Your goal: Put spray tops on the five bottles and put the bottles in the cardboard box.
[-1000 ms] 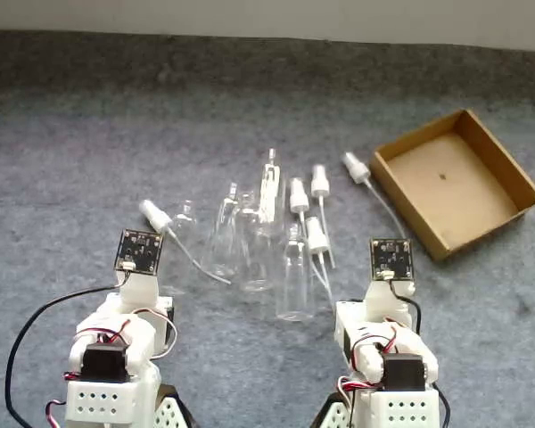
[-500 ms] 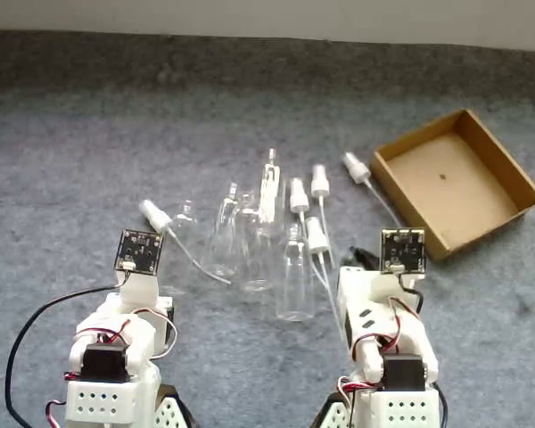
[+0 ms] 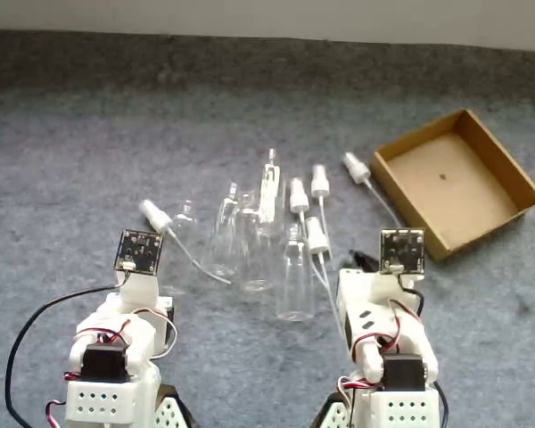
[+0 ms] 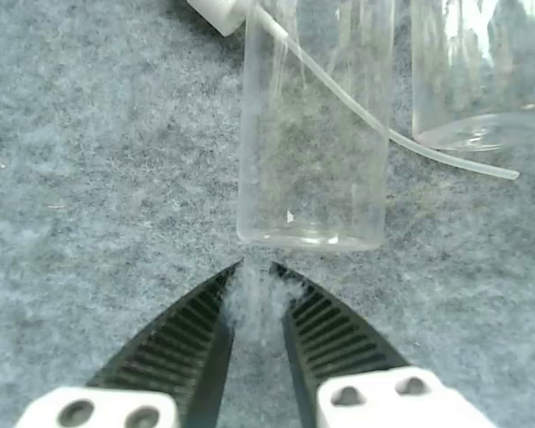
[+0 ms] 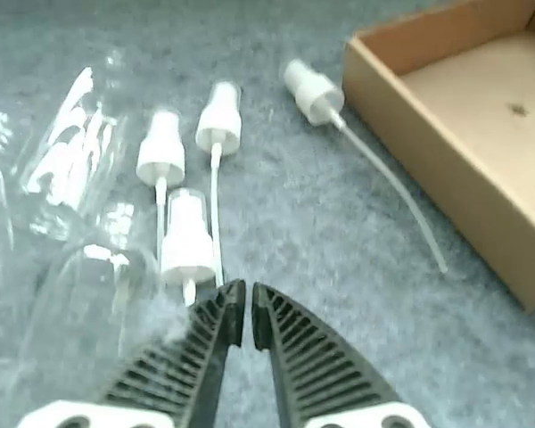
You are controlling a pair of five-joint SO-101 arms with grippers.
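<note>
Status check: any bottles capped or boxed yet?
Done: nothing; the cardboard box is empty. In hand: nothing; the left gripper and right gripper are both shut and empty, the right one close to the loose spray tops. Left: the bottles lie uncapped on the carpet, so all capping and boxing remains.

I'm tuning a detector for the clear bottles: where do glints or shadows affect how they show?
Left wrist view: the bottle lets the carpet show through it, with bright glints along its base rim. Right wrist view: white streaks of reflection run along the bottles. High view: the bottles cast hardly any shadow and look pale against the carpet.
</note>
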